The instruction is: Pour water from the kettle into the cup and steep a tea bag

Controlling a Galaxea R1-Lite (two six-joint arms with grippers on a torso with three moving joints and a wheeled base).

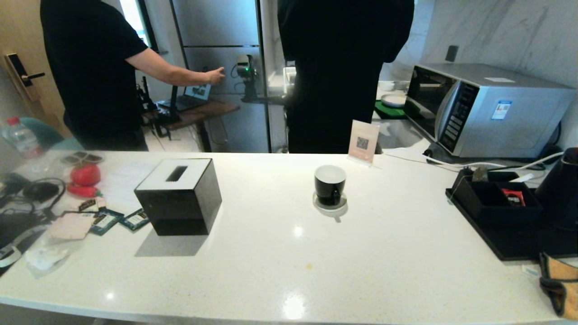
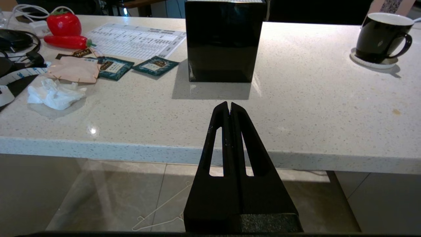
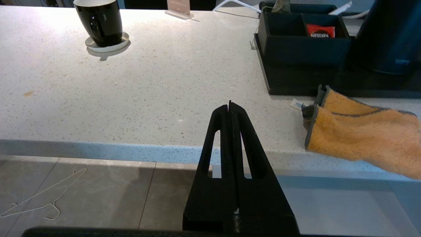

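Head view: kettle (image 1: 560, 189) at worktop's (image 1: 280, 271) right edge, cup (image 1: 329, 184) mid-worktop; both grippers out of view, shut, empty. Risked spilling across that gap.

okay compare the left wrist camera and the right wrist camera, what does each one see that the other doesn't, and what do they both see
Only the left wrist view shows the black tissue box, the red toy tomato, the tea bag sachets, a crumpled tissue and the left hand, shut, at the counter's near edge.

Only the right wrist view shows the kettle, the black tray holding a red sachet, the orange cloth and the right hand, also shut.

Both show the cup on its saucer and the white counter.
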